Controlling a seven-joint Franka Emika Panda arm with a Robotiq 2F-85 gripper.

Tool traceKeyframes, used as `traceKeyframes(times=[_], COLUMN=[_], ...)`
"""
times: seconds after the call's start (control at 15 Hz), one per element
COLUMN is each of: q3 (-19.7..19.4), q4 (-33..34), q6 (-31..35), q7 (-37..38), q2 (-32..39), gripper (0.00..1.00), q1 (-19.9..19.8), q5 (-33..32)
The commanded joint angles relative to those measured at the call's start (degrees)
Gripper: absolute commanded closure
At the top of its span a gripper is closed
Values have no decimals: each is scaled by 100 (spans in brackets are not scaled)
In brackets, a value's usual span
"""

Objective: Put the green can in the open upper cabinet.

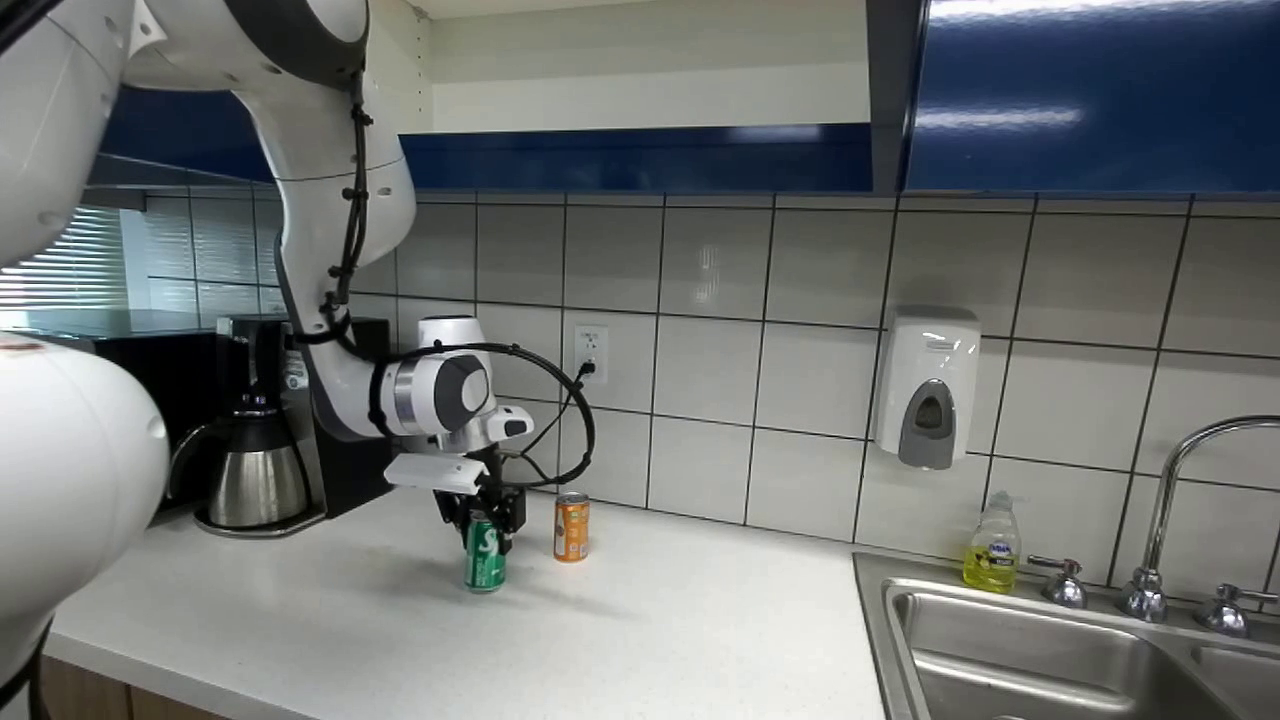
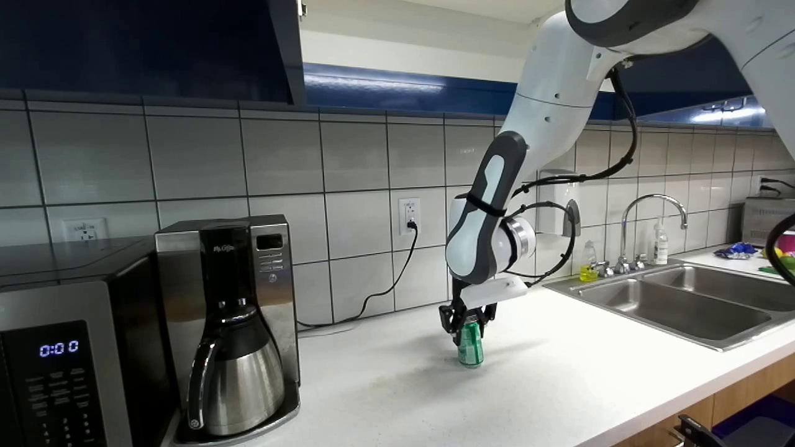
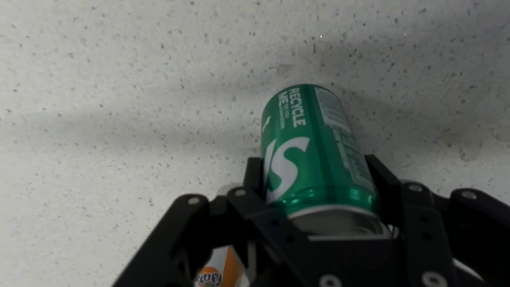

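Down at the white speckled worktop (image 1: 720, 620), near the small orange cylindrical metal can (image 1: 572, 527), is the small green cylindrical metal can (image 1: 485, 555) with a silvery top: roughly upright, not yet put away. Black two-finger tool (image 3: 314, 171) points down over it, one finger against each flank, up near the top; reads as holding it, squeeze force not visible. Base on the worktop or barely off, can't tell.

Step in hand, as I judge it: firm the grasp, begin the lift. Squeeze enough to stop slip, not so much that the thin wall dents. Grip is high, so lower body may swing; go slow, straight up, wrist steady. Don't drift toward the orange can. The open upper cabinet (image 1: 640, 95), pale inside, and its glossy dark blue lower trim (image 1: 640, 158) sit well above, so expect a long climb. Likely best: stay out from the pale tiled wall (image 1: 710, 380) while rising, get the base over the trim, then move in level. Black cable loop (image 1: 589, 425) could snag; leave it room. Set down flat before letting go.
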Motion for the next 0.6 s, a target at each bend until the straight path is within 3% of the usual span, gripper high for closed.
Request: traceKeyframes(times=[0.0,0.53], q3=[62,426], q4=[-104,-209], q6=[-666,-1477], q7=[286,442], q2=[-435,-1170], gripper=[61,61], q1=[4,-161], q5=[-286,-567])
